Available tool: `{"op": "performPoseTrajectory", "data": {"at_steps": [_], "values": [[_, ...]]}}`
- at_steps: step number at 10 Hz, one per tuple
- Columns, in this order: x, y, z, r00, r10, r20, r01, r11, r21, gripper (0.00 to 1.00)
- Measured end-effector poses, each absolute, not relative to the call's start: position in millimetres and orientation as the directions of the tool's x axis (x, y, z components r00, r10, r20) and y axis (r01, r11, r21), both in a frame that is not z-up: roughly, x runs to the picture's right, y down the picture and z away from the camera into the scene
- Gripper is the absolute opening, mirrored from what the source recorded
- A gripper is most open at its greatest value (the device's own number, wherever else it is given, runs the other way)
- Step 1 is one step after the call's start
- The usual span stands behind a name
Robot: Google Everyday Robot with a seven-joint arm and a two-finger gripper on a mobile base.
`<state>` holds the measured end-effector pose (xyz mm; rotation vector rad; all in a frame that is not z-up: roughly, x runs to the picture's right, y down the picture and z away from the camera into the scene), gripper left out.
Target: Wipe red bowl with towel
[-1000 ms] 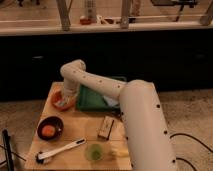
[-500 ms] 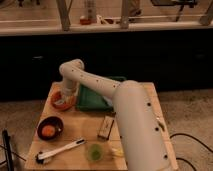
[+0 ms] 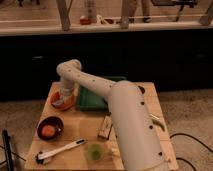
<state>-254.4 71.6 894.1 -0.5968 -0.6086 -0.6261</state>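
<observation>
Nearest, well before the gripper [image 3: 62, 100], a brush [image 3: 59, 150] and dark bowl [image 3: 50, 128]; directly under it, red bowl [image 3: 63, 100] holding towel [image 3: 60, 103], limp and light, best pressed mid-cloth against glossy, likely slippery bowl.

High rear view — past arm [image 3: 125, 115], over table [image 3: 75, 127].

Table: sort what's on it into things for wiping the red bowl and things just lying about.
For the job:
- red bowl, back left of the table
- towel, inside it
- tool, lowered into that bowl

Lying about:
- green tray
- dark bowl holding something orange
- brush
- green cup
- wooden block
</observation>
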Motion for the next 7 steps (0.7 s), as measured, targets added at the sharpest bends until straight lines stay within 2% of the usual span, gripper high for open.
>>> {"op": "performPoseTrajectory", "data": {"at_steps": [7], "values": [[-255.0,77.2,901.8,0.672,-0.362,0.646,0.66,0.689,-0.301,0.0]]}}
